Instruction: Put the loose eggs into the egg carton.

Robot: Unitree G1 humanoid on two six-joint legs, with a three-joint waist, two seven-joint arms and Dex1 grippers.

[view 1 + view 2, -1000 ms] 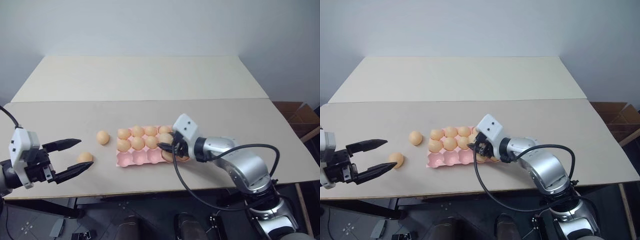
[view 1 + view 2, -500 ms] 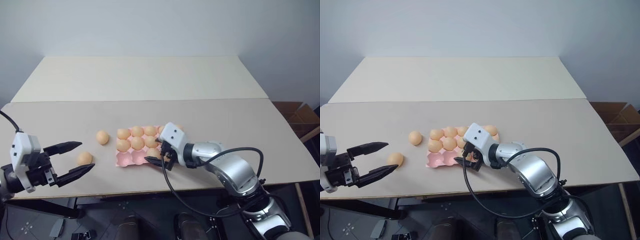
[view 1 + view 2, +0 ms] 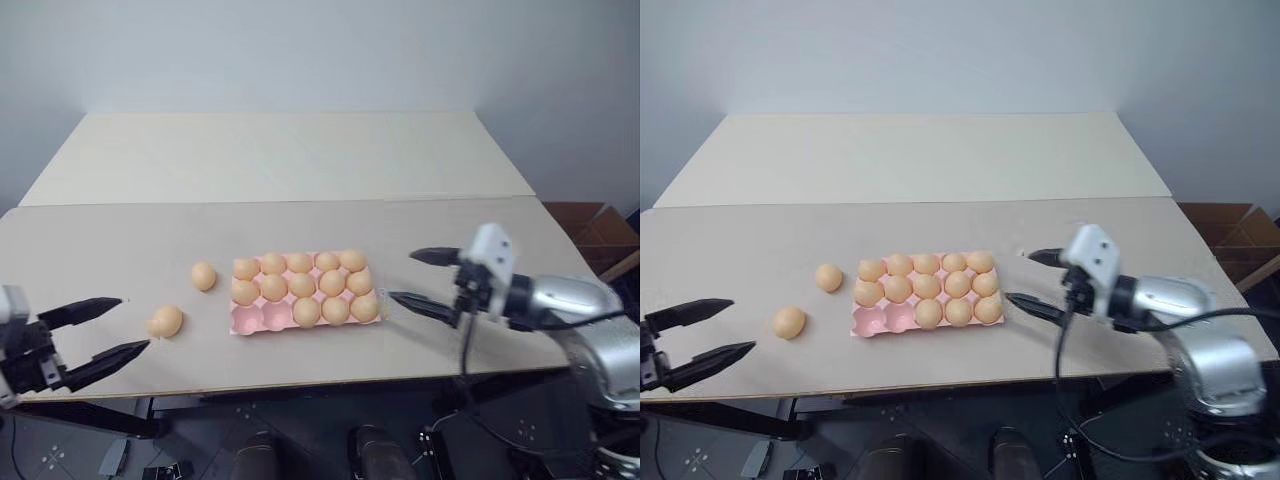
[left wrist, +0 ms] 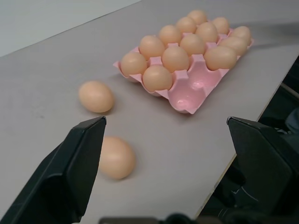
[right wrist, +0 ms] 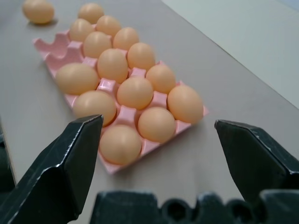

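Now | loose eggs [image 3: 166, 321] smooth, fragile (roll easily): pinch lightly across middle | both grippers' fingers apart, empty

head stereo: high, forward-down | wrists: low, close | shared: egg carton [image 3: 305, 292]

The pale pink egg carton [image 3: 306, 296] lies flat near the table's front edge, thirteen cups filled, its two front-left cups empty. Two tan loose eggs [image 3: 166, 321] rest left of it.
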